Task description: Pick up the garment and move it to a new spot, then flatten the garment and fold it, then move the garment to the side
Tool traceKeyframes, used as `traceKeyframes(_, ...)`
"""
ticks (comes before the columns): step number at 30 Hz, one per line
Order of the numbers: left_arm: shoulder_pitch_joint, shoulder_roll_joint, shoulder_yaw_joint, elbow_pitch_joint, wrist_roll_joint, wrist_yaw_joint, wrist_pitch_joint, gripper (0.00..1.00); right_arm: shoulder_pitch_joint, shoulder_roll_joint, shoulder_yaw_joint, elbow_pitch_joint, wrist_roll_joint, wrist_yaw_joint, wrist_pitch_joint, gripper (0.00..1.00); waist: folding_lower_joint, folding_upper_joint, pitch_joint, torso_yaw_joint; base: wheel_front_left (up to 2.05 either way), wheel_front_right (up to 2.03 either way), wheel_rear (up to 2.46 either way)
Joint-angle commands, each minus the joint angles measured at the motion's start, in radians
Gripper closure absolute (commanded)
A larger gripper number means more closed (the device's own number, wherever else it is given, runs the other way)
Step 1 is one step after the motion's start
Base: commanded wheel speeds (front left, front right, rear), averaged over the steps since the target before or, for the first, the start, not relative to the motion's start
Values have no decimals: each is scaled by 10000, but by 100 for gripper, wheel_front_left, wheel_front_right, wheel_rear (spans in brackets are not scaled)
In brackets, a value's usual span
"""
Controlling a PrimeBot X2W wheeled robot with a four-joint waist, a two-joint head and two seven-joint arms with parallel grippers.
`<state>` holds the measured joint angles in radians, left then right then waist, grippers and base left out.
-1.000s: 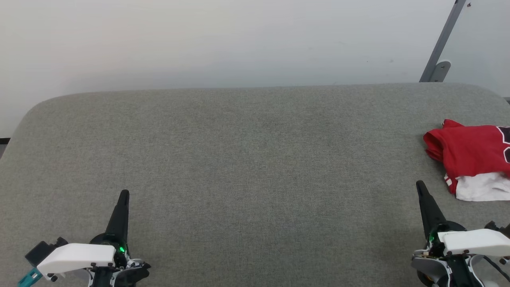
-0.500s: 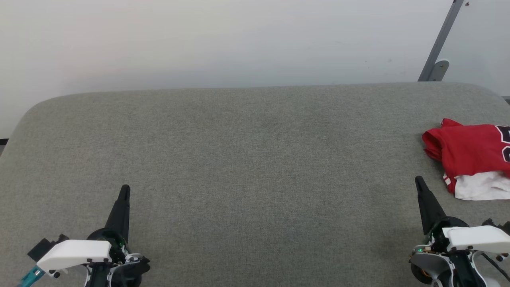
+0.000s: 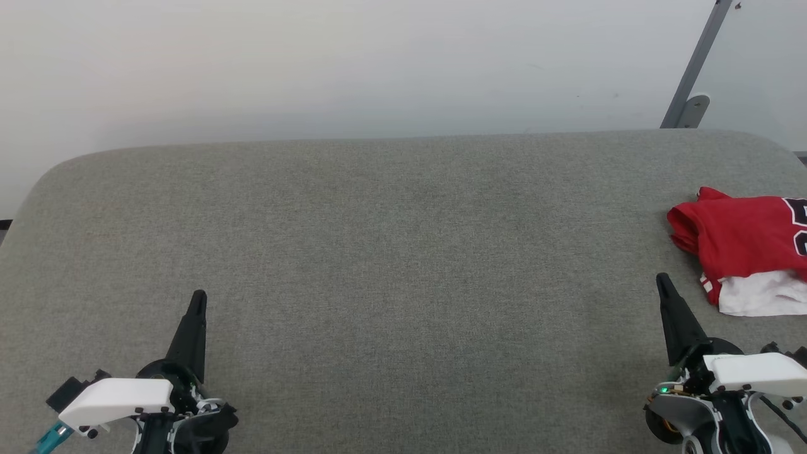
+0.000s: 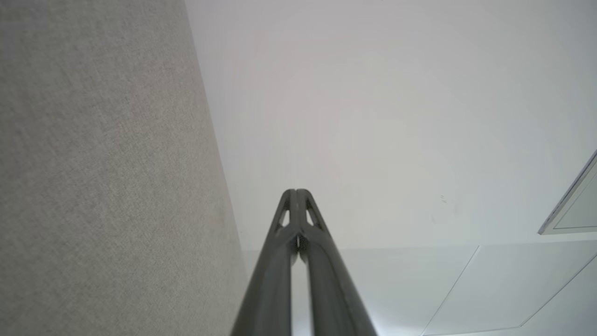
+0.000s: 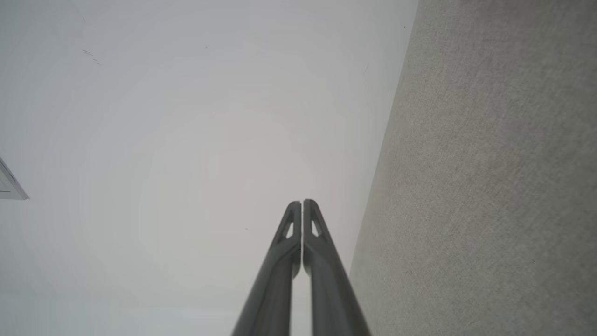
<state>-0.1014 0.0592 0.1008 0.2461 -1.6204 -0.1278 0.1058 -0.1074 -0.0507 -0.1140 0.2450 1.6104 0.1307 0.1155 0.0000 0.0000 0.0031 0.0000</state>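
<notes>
Now | garment [image 3: 737, 243] at right edge | black lettering [image 3: 797, 207] cropped, unreadable

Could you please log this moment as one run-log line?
garment: folded, table far right | left end effector: shut, empty | right end effector: shut, empty, beside garment

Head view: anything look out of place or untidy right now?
Only the garment: it lies at the far right of the gray surface, cut by the picture's edge, its left red edge bunched, white fabric poking out below. No damage visible.
</notes>
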Motion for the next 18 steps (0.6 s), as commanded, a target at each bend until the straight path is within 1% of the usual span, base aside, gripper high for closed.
traceKeyframes(1,-139,-16,45,-3,-27,-52,23,100,-46,9,-11,10,38,0,17,100,0,0,0,0,0,0,0)
traceKeyframes(18,-136,-36,70,-3,7,-53,49,100,-46,10,-7,10,39,2,14,100,0,0,0,0,0,0,0)
